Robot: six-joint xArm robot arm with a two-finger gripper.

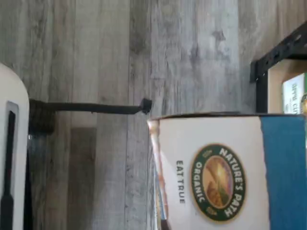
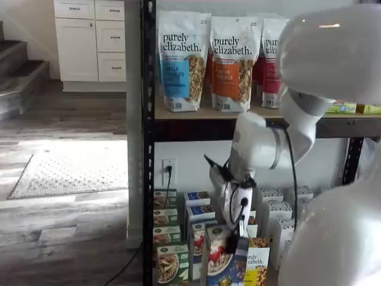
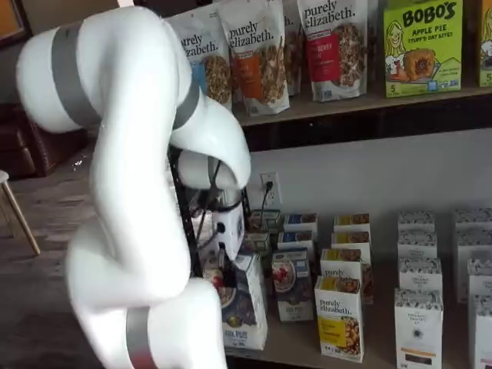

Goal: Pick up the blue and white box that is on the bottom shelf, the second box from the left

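Observation:
The blue and white box (image 2: 221,265) hangs tilted in my gripper in front of the bottom shelf (image 3: 296,344), out of line with its row. In a shelf view (image 3: 246,311) it hangs forward of the rack's edge. My gripper (image 2: 233,239) comes down on the box's top with its black fingers closed on it; it also shows in a shelf view (image 3: 223,265). The wrist view shows the box's white and blue face (image 1: 216,177) with a round "Nature's Path Organic" logo, close under the camera, above the wood floor.
Green boxes (image 2: 166,262) stand to the left of the held box and a yellow "purely elizabeth" box (image 2: 257,266) to its right. White boxes (image 3: 419,323) fill the right rows. Tall granola bags (image 2: 181,59) stand on the wooden level above. The black rack post (image 2: 147,226) is close by.

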